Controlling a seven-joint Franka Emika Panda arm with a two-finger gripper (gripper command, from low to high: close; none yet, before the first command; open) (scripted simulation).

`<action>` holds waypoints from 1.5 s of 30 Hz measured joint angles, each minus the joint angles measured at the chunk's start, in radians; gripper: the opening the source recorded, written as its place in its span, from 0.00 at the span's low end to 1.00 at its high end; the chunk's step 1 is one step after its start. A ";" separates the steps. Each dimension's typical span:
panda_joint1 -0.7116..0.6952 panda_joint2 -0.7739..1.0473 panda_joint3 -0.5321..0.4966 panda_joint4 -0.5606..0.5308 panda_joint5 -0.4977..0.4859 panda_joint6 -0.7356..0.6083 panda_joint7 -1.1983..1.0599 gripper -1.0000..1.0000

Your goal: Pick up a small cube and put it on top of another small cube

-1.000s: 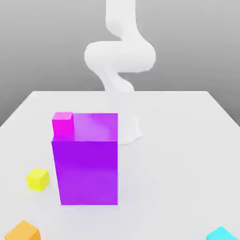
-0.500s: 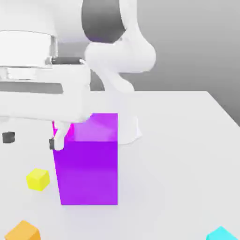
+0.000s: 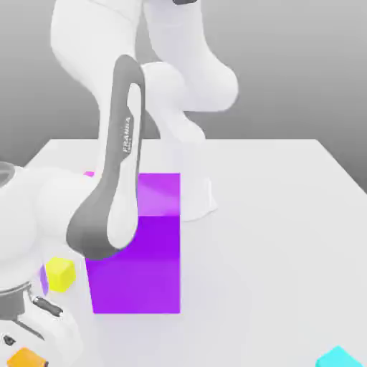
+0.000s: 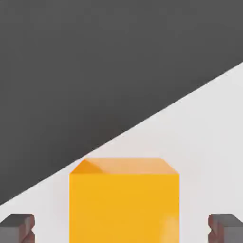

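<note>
A flat, matte white desk point(image 3: 287, 215) spreads beneath a plain grey backdrop; its far edge runs straight across the exterior view and its side edges slant outward toward the camera. In the hand view the desk ends at a diagonal edge, beyond which lies uniform dark grey. The white arm point(image 3: 122, 179) bends down from its base at the desk's far middle toward the near corner at the exterior view's left, crossing in front of the tall purple block point(image 3: 143, 251), which stands upright left of centre. The orange cube point(image 4: 124, 199) rests on the desk at that near corner, close to the desk's front edge, and shows as a small orange patch point(image 3: 27, 357) under the wrist. The end effector point(image 4: 122, 228) straddles the cube: its two dark fingertips point(image 4: 17, 227) stand open on either side, each separated from the cube's faces by a strip of bare desk, so nothing is gripped. The magenta-pink cube point(image 3: 89, 173) sits on the purple block's top at its near corner toward the exterior view's left, mostly hidden behind the arm. A yellow cube point(image 3: 60, 274) lies just beside the block's lower left, and a cyan cube point(image 3: 338, 357) sits at the near right edge. The desk's right half lies open and unoccupied.
</note>
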 joint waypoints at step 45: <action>-0.076 -1.094 0.066 -0.518 -0.243 -0.562 0.778 1.00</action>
